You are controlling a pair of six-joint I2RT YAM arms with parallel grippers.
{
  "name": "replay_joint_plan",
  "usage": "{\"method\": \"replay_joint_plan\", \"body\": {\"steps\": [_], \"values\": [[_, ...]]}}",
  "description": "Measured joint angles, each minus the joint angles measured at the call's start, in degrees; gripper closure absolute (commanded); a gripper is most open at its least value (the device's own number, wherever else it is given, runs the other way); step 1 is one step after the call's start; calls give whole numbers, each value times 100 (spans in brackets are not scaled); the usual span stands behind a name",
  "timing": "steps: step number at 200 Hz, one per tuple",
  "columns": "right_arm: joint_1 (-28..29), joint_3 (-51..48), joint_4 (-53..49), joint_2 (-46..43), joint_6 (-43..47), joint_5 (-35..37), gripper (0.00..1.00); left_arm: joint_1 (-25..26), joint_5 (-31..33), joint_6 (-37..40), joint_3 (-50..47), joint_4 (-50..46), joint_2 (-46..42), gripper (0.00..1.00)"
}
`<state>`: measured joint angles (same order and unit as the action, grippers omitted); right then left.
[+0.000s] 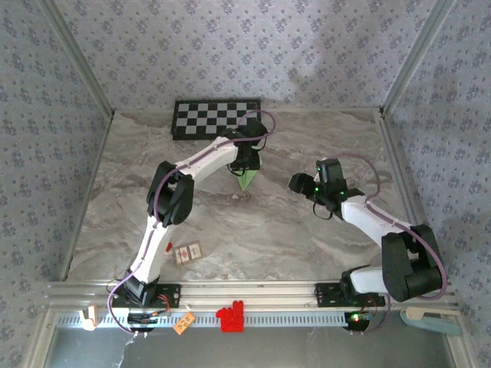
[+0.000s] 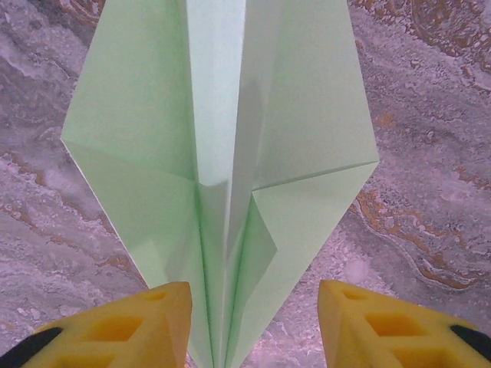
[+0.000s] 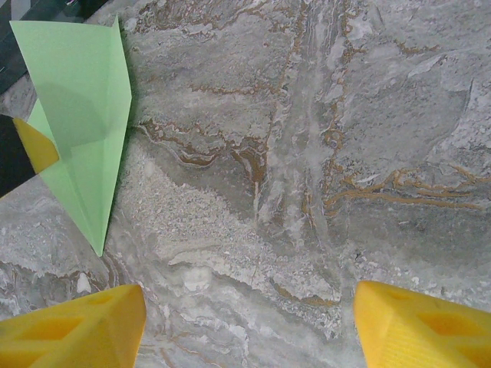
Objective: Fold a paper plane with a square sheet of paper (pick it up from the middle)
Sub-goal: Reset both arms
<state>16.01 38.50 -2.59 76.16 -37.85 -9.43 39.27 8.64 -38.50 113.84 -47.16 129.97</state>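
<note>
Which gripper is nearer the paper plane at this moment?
Left. The left gripper sits right over the paper plane, its fingers either side of the plane's folded end. The right gripper hangs off to the right, apart from it, over bare table.

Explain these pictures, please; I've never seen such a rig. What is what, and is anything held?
Two robot arms are bolted to a marbled table. The wide picture looks down from above; the other two come from wrist cameras, yellow fingers at the bottom. The left gripper straddles a green paper plane, jaws apart, apparently not clamping it. The right gripper hangs open over the table. A checkerboard panel lies at the far edge, a red block on the front rail.
</note>
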Motion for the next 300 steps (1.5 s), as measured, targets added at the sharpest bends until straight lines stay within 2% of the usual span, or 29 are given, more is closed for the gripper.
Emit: {"method": "replay_joint_plan", "body": {"steps": [92,143,174,300], "values": [[0,0,-114,-28,2,28,25,-55,-72,127,-229,221,-632,42],[4,0,-192,-44,2,37,25,-70,-26,321,-120,90,-251,37],[4,0,-199,-44,4,68,25,-70,-28,365,-22,15,57,43],[4,11,-208,-44,22,68,26,-144,-24,354,164,-101,603,40]]}}
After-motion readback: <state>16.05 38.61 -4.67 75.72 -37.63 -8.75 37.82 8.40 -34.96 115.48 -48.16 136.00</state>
